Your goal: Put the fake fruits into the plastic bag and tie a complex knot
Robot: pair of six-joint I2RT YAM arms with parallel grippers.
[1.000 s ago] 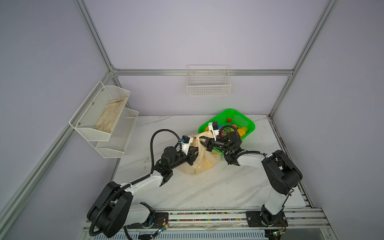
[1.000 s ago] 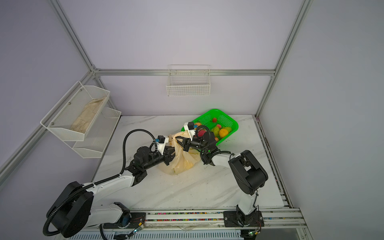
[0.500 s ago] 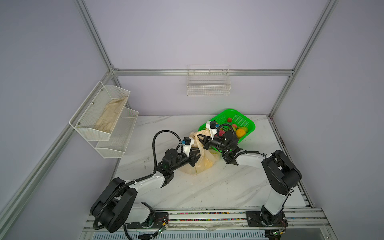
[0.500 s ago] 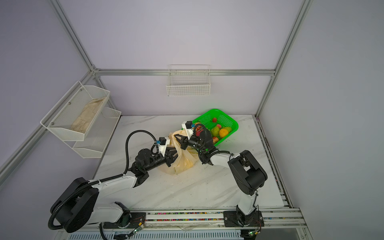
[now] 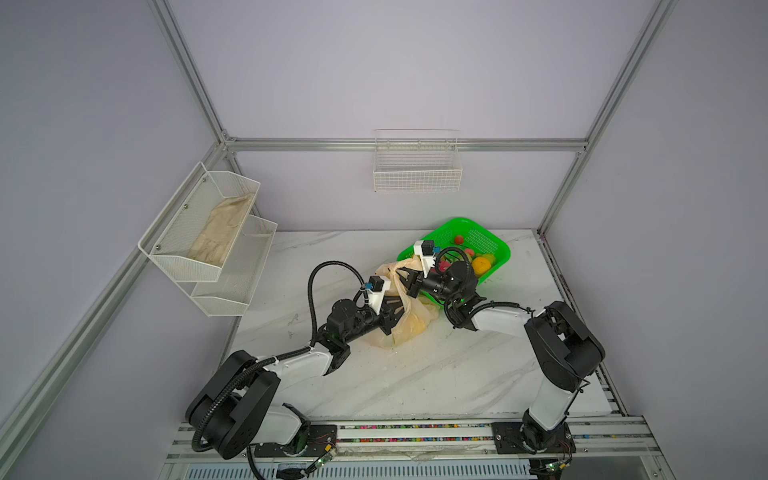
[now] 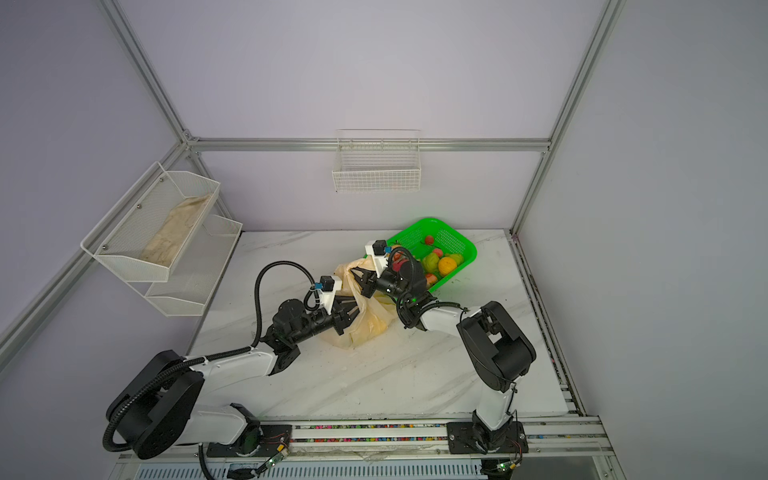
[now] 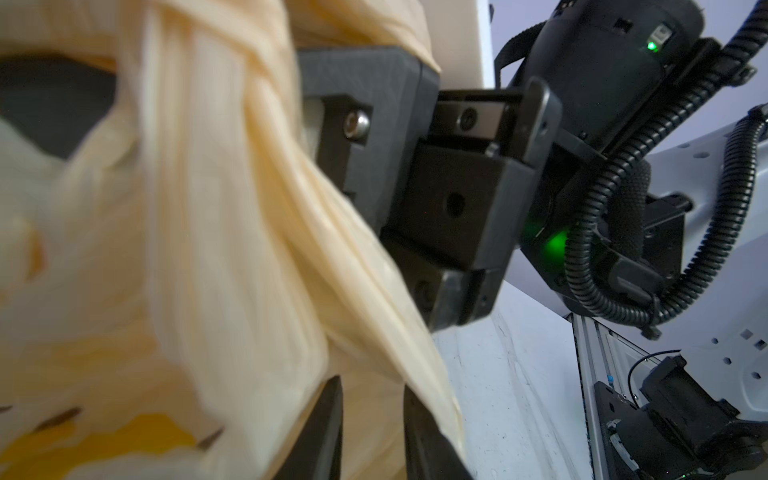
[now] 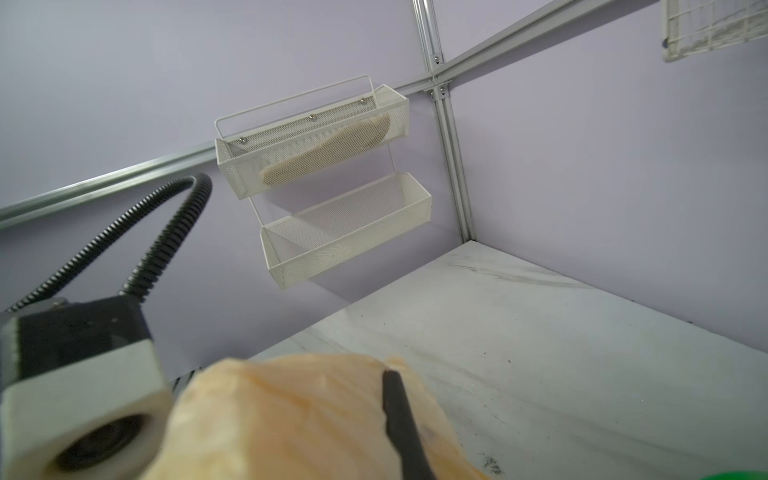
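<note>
The cream plastic bag [image 5: 409,328] [image 6: 370,324] slumps on the marble table between both arms, and a yellow fake fruit [image 7: 104,440] shows through its wall. More fake fruits [image 5: 482,266] [image 6: 446,265] lie in the green basket [image 5: 457,220]. My right gripper [image 5: 400,275] [image 6: 356,276] is shut on the bag's raised top; one dark finger [image 8: 401,415] presses into the plastic [image 8: 282,415]. Lower down, my left gripper [image 5: 397,309] [image 7: 372,388] is part open at the bag [image 7: 187,249]. The knot is out of view.
A two-tier white mesh rack [image 5: 232,266] hangs on the left wall with a beige cloth [image 5: 220,232] in its upper tray. A white wire basket [image 5: 417,166] hangs on the rear wall. The arm bases stand on a rail [image 5: 415,428] along the table's front edge.
My right gripper has shifted only slightly. The left gripper has edged slightly right into the bag.
</note>
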